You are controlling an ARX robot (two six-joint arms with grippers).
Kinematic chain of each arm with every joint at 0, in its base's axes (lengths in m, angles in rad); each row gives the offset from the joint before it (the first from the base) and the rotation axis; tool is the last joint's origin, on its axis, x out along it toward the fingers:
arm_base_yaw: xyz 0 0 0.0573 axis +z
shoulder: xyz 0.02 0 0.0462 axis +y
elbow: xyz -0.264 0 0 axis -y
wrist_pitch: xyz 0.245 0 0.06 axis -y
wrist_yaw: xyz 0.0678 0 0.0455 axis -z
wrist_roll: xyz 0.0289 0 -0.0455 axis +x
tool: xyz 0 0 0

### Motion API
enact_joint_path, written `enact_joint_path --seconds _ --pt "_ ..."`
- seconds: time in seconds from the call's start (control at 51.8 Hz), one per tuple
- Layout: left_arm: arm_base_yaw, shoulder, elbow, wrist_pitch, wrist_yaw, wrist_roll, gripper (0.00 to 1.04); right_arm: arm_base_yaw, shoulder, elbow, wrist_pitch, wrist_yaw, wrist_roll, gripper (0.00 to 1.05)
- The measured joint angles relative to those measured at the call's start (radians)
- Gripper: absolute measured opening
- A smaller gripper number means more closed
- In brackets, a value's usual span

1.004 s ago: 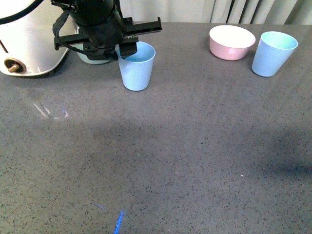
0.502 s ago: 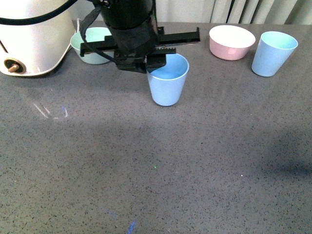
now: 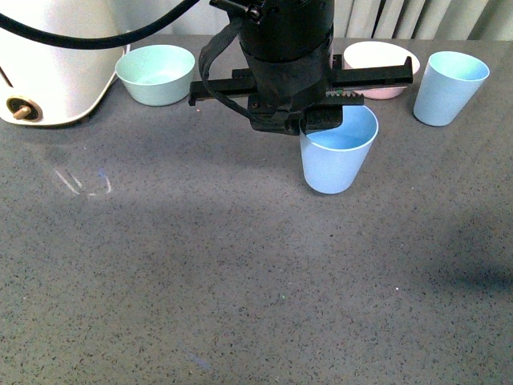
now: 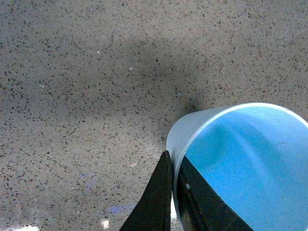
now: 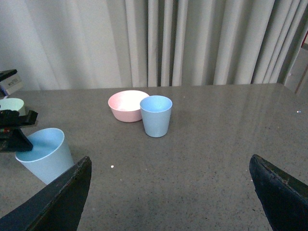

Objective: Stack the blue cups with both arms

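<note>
Cup hangs slightly tilted from the left gripper, whose fingers pinch its rim wall, one inside and one outside, leaving the base free for stacking. The second cup stands beside the pink bowl. The right gripper gapes wide and empty, likely awaiting that one.

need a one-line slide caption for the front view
Left gripper holds a blue cup by its rim; second blue cup, pink bowl and mint bowl stand behind.

Left arm reaches forward; left hand clamps blue cup rim, one finger inside. Right hand spread wide.
</note>
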Motion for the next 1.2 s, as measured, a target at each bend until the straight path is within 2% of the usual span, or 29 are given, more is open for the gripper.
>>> enact_joint_path --seconds 1.004,1.197 --pt "-0.034 0.018 -0.049 0.053 -0.042 -0.002 0.02 0.0 0.0 0.0 0.0 0.0 0.0 0.96" --pt "-0.039 0.019 -0.062 0.053 -0.049 -0.002 0.4 0.0 0.0 0.0 0.0 0.0 0.0 0.96"
